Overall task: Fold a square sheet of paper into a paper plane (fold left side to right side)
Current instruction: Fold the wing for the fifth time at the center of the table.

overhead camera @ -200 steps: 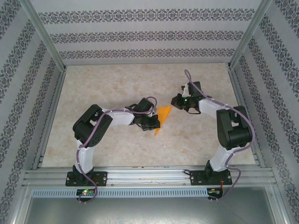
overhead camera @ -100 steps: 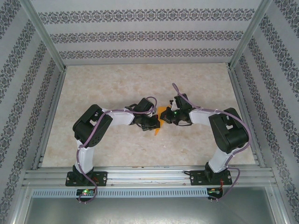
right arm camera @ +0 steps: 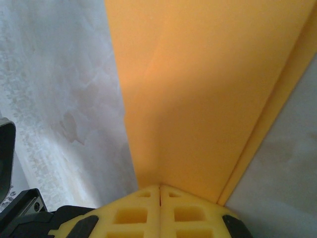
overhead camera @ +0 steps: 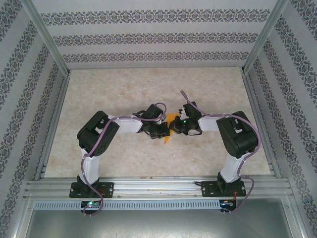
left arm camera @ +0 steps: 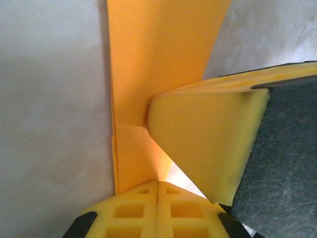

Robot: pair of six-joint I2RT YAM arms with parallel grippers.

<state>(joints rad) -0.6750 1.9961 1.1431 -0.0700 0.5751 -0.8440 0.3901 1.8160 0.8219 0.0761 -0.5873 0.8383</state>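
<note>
The orange sheet of paper (overhead camera: 167, 138) lies folded and angular on the table between the two arms, mostly covered by them. In the left wrist view the paper (left arm camera: 158, 64) runs away from my left gripper (left arm camera: 157, 184), whose yellow fingertips are shut and rest on its near end. A yellow finger (left arm camera: 208, 144) of the right gripper presses on the paper just beside it. In the right wrist view my right gripper (right arm camera: 159, 187) is shut, tips down on the layered paper (right arm camera: 198, 94). From above, the left gripper (overhead camera: 165, 131) and right gripper (overhead camera: 173, 127) almost touch.
The paper rests on a pale marbled tabletop (overhead camera: 124, 89) with bare room all around. Patterned walls and metal posts (overhead camera: 47, 34) enclose the back and sides. An aluminium rail (overhead camera: 158, 186) carries both arm bases at the near edge.
The right arm has swung left and down from the right of the paper onto it, covering most of the orange. The left arm has stayed in place.
</note>
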